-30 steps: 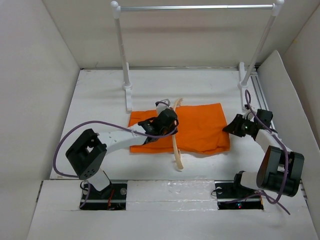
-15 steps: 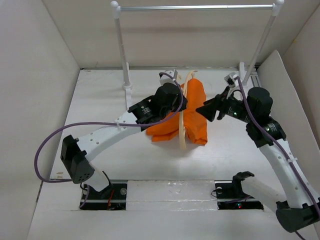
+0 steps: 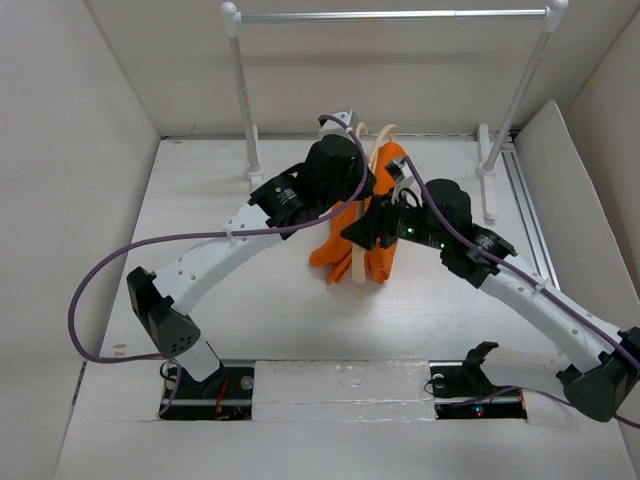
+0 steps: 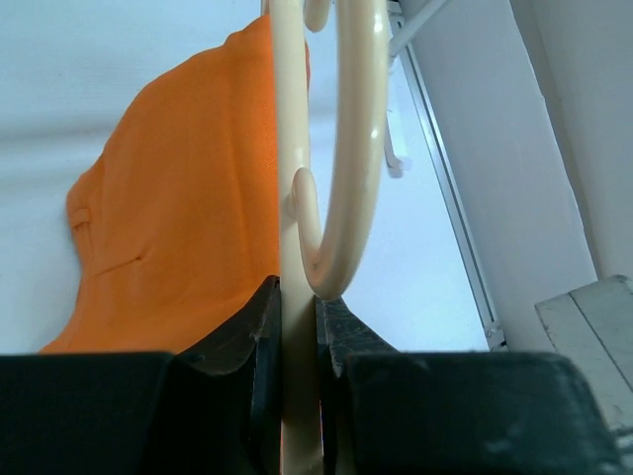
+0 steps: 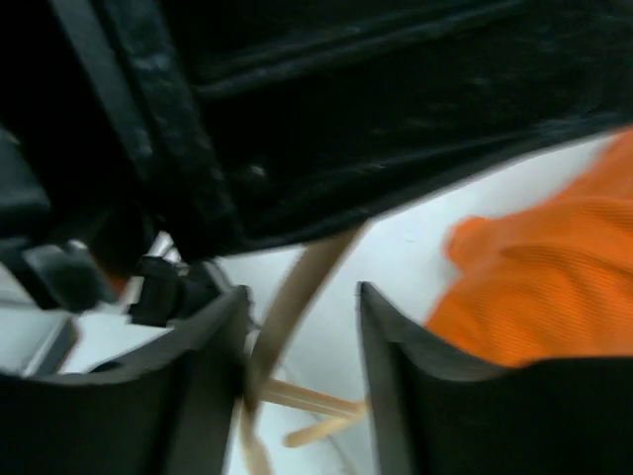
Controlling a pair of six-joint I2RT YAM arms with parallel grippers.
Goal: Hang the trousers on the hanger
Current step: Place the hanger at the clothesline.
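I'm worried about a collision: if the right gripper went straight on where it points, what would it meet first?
Probably the hanger: its beige bar runs between the open fingers of the right gripper, with the black left arm behind it. Depth is unclear.

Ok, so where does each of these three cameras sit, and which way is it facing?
Top external: above and behind the bases, looking down at the table; left arm and right arm show.
Left wrist: on its arm, looking along the left end effector, shut on the hanger.
Right wrist: on its arm, blurred, looking past the open right end effector.
Shared: all three show the hanger and the orange trousers.
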